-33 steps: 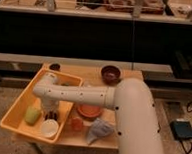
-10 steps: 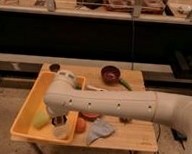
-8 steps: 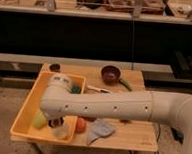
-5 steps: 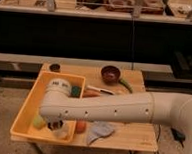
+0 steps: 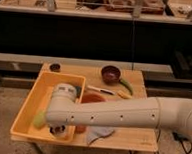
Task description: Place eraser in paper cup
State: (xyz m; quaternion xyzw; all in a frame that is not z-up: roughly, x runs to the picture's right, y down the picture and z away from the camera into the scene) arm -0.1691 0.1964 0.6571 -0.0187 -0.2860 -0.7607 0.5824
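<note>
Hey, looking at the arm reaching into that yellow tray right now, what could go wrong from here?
1. The gripper sits up above the near end of the yellow tray, and the arm's wrist covers most of the paper cup, so the cup could get tipped.
2. The eraser is not visible, so a drop could miss the cup unnoticed.
3. The arm passes high above the orange bowl and is unlikely to nudge it.

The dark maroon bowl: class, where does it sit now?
In the camera view, the dark maroon bowl sits at the table's far edge, right of the yellow tray; the hand is up above that tray's near end.
</note>
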